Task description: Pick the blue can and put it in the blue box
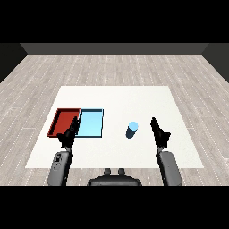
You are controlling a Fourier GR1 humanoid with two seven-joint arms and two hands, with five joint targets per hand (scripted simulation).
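Note:
A blue can (132,129) stands upright on the white table (116,98), right of centre. The light blue tray (91,123) lies to the can's left, with nothing in it. My right hand (159,133) hovers just right of the can, fingers straight and pointing forward, apart from the can. My left hand (69,133) is open too, raised over the near edge where the two trays meet, and it hides part of that edge.
The red tray (64,121) lies against the light blue tray's left side. Bare white table stretches behind the can and trays and to the far right. Grey wooden floor surrounds the table.

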